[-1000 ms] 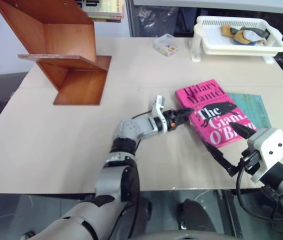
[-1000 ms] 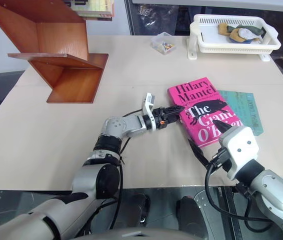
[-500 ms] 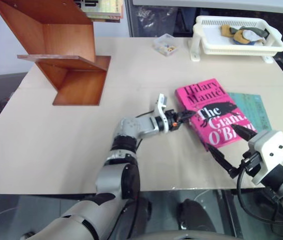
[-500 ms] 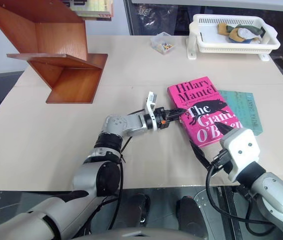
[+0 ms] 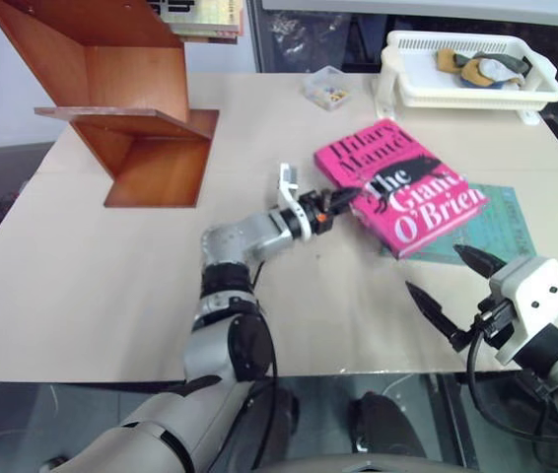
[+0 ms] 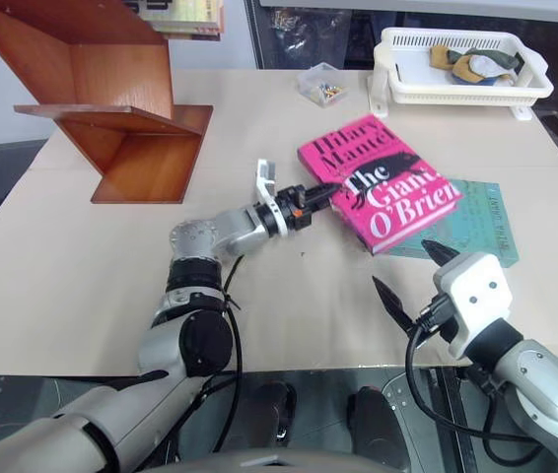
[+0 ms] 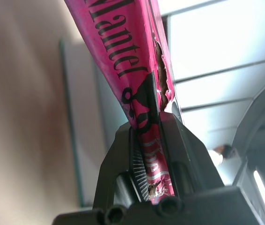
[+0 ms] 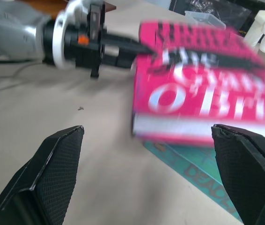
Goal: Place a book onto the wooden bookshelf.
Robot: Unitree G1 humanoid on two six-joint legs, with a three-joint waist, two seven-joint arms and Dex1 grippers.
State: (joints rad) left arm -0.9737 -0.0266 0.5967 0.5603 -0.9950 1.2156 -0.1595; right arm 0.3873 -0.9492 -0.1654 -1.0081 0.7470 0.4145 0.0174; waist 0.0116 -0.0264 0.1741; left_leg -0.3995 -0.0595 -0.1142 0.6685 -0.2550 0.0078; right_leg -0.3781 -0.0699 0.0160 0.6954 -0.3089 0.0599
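The left gripper is squeezed tight on the left edge of the pink book, holding it above the table. The book hides part of the teal book under it. The right gripper is wide open, holding nothing. The wooden bookshelf sits at 10 o'clock, its top cut off.

Left hand clamped; right hand spread wide.

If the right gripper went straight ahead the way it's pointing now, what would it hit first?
Probably the pink book, held off the table by the left gripper, directly ahead of the open right gripper. Depth is unclear, so it may pass beneath.
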